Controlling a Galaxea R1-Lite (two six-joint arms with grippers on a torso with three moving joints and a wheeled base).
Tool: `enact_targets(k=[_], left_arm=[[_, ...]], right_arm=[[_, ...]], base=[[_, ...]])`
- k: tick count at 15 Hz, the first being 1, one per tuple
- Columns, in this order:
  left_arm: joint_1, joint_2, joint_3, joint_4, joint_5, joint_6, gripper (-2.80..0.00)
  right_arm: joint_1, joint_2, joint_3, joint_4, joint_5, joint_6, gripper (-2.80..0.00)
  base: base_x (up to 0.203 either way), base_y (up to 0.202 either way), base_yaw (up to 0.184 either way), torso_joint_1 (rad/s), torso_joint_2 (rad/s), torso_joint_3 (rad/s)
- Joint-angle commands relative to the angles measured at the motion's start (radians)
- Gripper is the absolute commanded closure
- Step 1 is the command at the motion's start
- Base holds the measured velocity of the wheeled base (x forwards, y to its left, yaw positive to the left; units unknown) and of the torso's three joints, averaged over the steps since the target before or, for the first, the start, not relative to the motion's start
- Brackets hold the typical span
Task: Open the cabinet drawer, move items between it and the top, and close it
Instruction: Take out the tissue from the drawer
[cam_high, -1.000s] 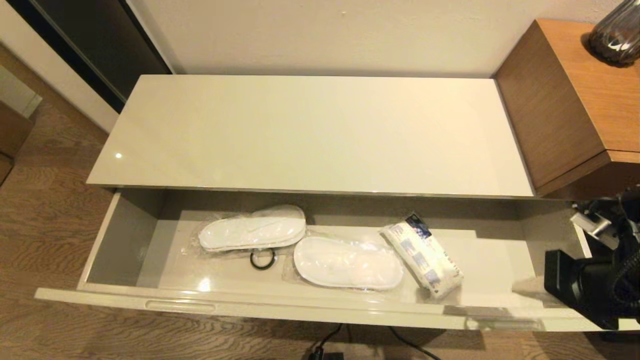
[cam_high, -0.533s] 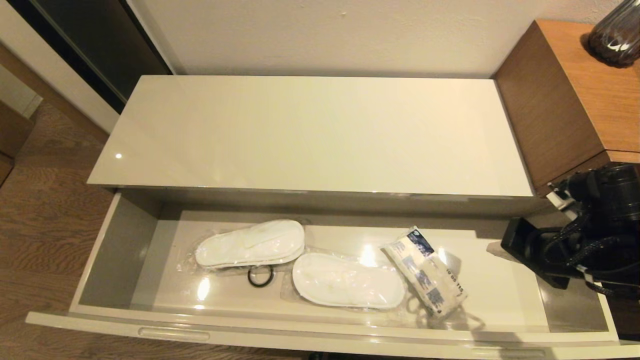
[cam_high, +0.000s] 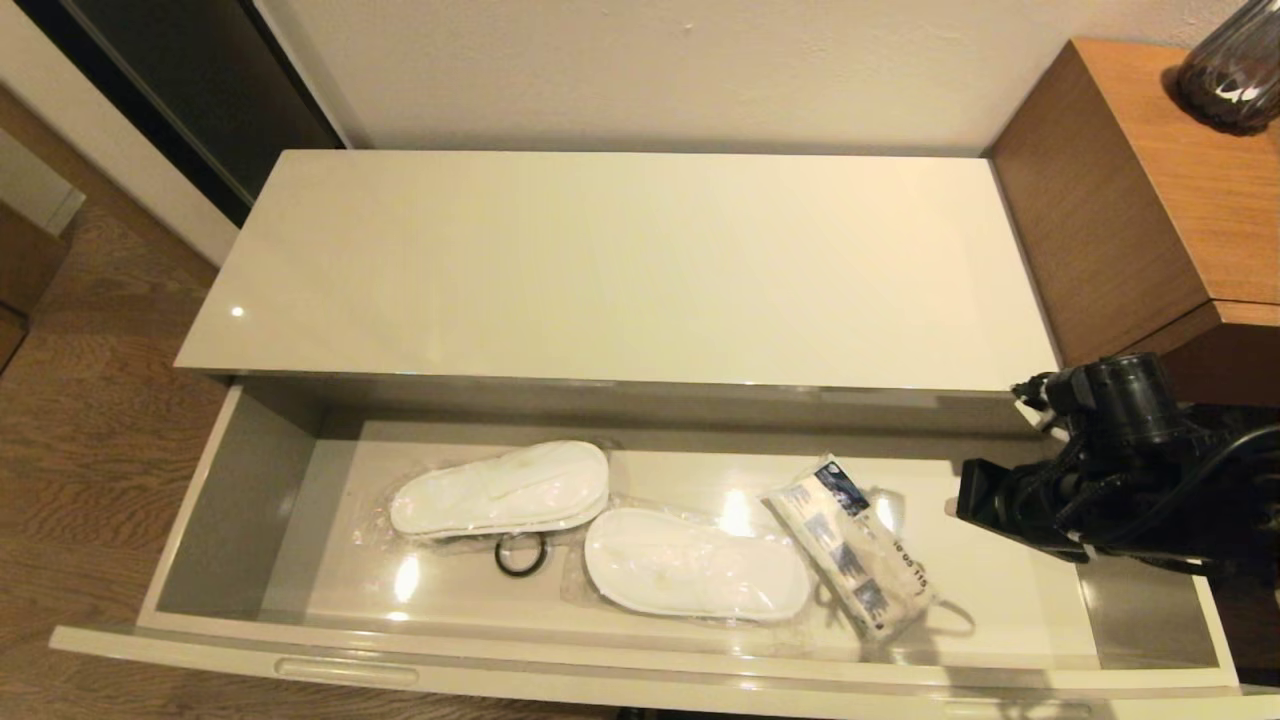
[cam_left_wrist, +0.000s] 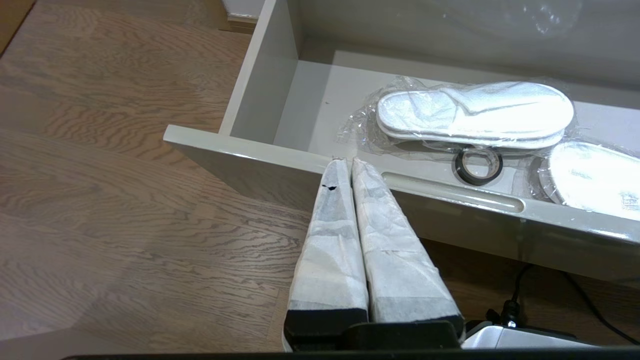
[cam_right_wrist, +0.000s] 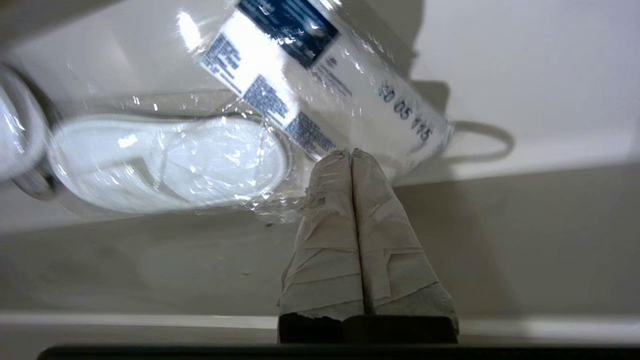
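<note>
The cabinet drawer (cam_high: 600, 668) stands pulled far out below the glossy cream top (cam_high: 620, 270), which is bare. On its grey-beige floor lie two wrapped white slippers, one at the left (cam_high: 500, 488) and one in the middle (cam_high: 695, 565), with the blue-printed tissue pack (cam_high: 865, 550) to their right. My right gripper (cam_right_wrist: 351, 152) is shut and empty, hovering over the drawer's right part, its tips just short of the tissue pack (cam_right_wrist: 320, 85). My left gripper (cam_left_wrist: 345, 161) is shut and empty, out in front of the drawer's front, left of a slot handle (cam_left_wrist: 452, 191).
A small black ring (cam_high: 521, 555) lies between the two slippers. The brown wooden unit (cam_high: 1130, 200) with a dark vase (cam_high: 1235, 65) stands right of the cabinet, close behind my right arm (cam_high: 1120, 480). Cables (cam_left_wrist: 515, 300) hang below the drawer front.
The drawer has slid farther out. My right arm has left the drawer's front right corner and swung down and left over the inside, toward the tissue pack.
</note>
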Motion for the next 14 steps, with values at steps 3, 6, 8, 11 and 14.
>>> enact_targets(k=[3, 6, 8, 11, 14], left_arm=[[0.001, -0.039, 0.002, 0.0, 0.001, -0.001, 0.0], [0.001, -0.039, 0.002, 0.0, 0.001, -0.001, 0.0], [0.001, -0.039, 0.002, 0.0, 0.001, -0.001, 0.0], [0.001, -0.039, 0.002, 0.0, 0.001, -0.001, 0.0], [0.0, -0.039, 0.002, 0.0, 0.001, -0.001, 0.0]], right_arm=[[-0.03, 0.056, -0.1, 0.062, 0.05, -0.464, 0.0], [0.006, 0.048, -0.134, 0.306, 0.038, -0.501, 0.0], [0.07, -0.004, -0.135, 0.426, -0.028, -0.484, 0.0], [0.149, -0.013, -0.184, 0.471, -0.149, -0.482, 0.0], [0.222, 0.003, -0.273, 0.554, -0.209, -0.496, 0.0]], base=[[0.0, 0.0, 0.0, 0.0, 0.0, 0.0], [0.0, 0.0, 0.0, 0.0, 0.0, 0.0], [0.0, 0.0, 0.0, 0.0, 0.0, 0.0], [0.0, 0.0, 0.0, 0.0, 0.0, 0.0], [0.0, 0.0, 0.0, 0.0, 0.0, 0.0]])
